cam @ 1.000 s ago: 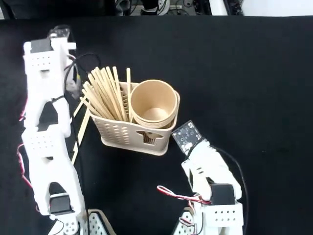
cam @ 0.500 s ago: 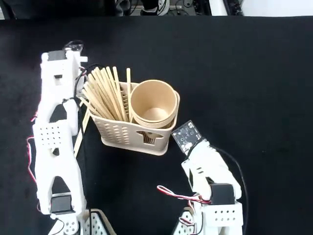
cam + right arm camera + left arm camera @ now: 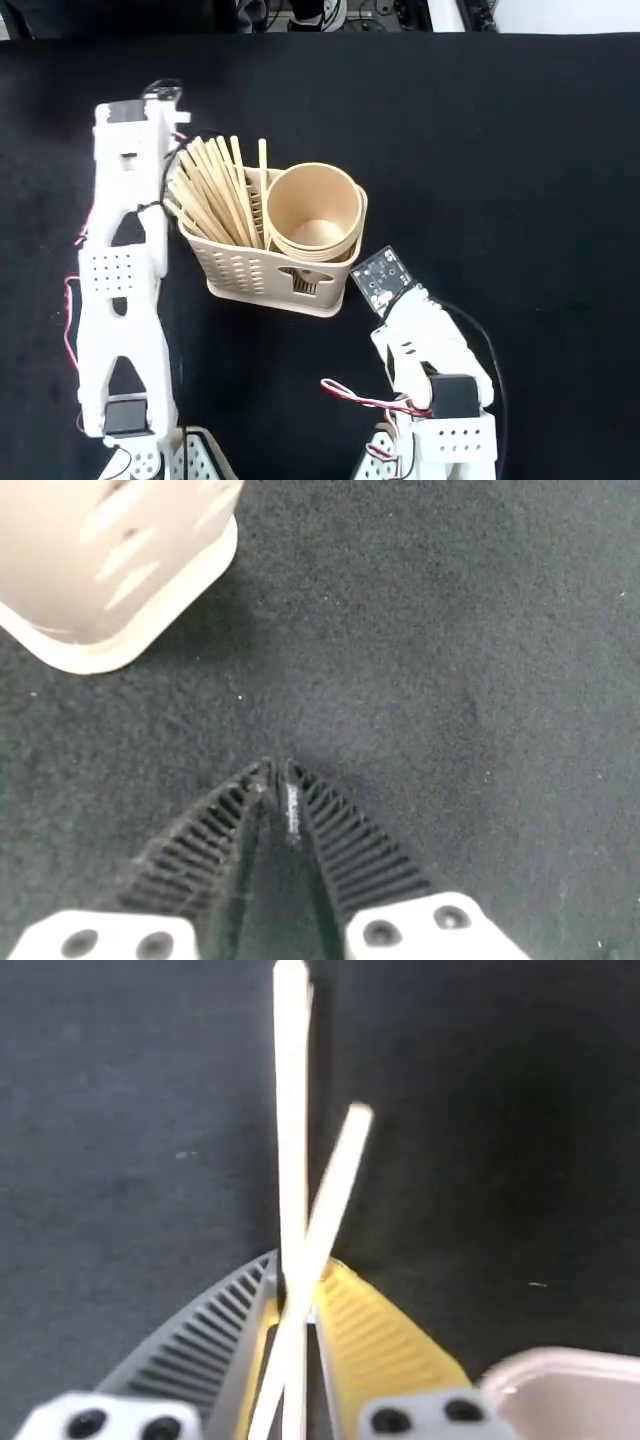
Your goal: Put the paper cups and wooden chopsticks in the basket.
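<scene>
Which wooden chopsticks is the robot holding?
The two crossed pale wooden chopsticks clamped in the left gripper; the other chopsticks stand in the beige plastic basket.

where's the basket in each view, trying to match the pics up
High view: basket mid-table, between the arms.
Left wrist view: its pale corner beside the left gripper holding chopsticks.
Right wrist view: its slotted wall ahead of the right gripper.
Shared landmark: the black table.
</scene>
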Robot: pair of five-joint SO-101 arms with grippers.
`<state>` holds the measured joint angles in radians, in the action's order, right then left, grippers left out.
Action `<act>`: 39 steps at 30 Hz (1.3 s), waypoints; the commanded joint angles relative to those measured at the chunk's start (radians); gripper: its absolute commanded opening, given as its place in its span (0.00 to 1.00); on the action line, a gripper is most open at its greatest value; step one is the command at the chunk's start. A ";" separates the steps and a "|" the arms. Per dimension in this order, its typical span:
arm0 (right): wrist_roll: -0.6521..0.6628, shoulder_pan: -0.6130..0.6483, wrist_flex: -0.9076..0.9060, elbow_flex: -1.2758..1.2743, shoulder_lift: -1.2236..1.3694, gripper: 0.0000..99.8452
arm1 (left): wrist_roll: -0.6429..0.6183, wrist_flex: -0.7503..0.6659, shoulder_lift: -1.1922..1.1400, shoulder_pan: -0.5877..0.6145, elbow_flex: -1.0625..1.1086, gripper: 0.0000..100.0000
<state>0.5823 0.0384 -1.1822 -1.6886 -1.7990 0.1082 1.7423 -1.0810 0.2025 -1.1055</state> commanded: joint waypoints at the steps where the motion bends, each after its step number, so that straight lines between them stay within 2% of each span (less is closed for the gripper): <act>1: 0.006 -0.009 -0.003 0.002 -0.068 0.01 | 0.005 0.020 0.018 0.058 -0.071 0.03; 9: 0.006 -0.009 -0.003 0.002 -0.068 0.01 | -0.003 0.020 0.104 0.120 -0.079 0.03; 21: 0.006 -0.009 -0.003 0.002 -0.068 0.01 | -0.003 0.015 0.586 0.171 -0.079 0.03; 28: 0.006 -0.009 -0.003 0.002 -0.068 0.01 | -0.117 0.020 0.761 0.165 -0.058 0.03; 33: 0.006 -0.009 -0.003 0.002 -0.068 0.01 | -0.224 0.020 0.959 0.162 0.145 0.03; 36: 0.006 -0.009 -0.003 0.002 -0.068 0.01 | -0.241 0.012 1.099 0.160 0.295 0.03; 39: 0.006 -0.009 -0.003 0.002 -0.068 0.01 | -0.238 -0.064 1.215 0.162 0.424 0.03</act>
<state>0.5823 0.0384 -1.1822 -1.6886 -1.7990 -0.1174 1.7545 -0.0453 0.3621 -0.8232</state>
